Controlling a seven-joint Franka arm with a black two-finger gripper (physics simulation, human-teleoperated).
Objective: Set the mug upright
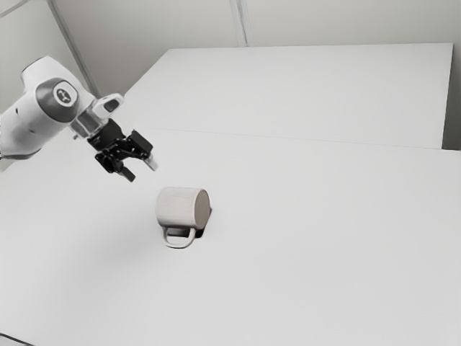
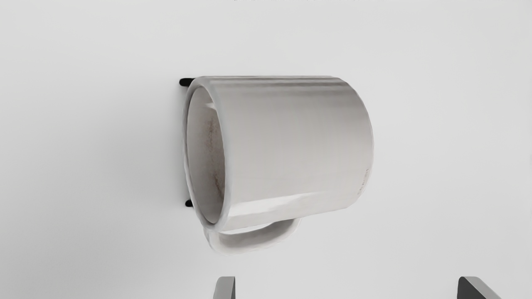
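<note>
A pale grey-white mug [image 1: 176, 207] lies on its side on the white table, its round end turned to the exterior view's right and its handle toward the near side. The black gripper [image 1: 141, 171] hangs above the table, up and to the exterior view's left of the mug, touching nothing. In the wrist view the mug [image 2: 291, 145] shows its open mouth, stained inside, and its handle lies nearest the gripper [image 2: 346, 287], whose two fingers stand wide apart with bare table between them.
The white table [image 1: 324, 238] spreads around the mug. A further white surface [image 1: 302, 86] stands behind it, below pale walls. A dark thin line crosses the exterior view's lower left corner.
</note>
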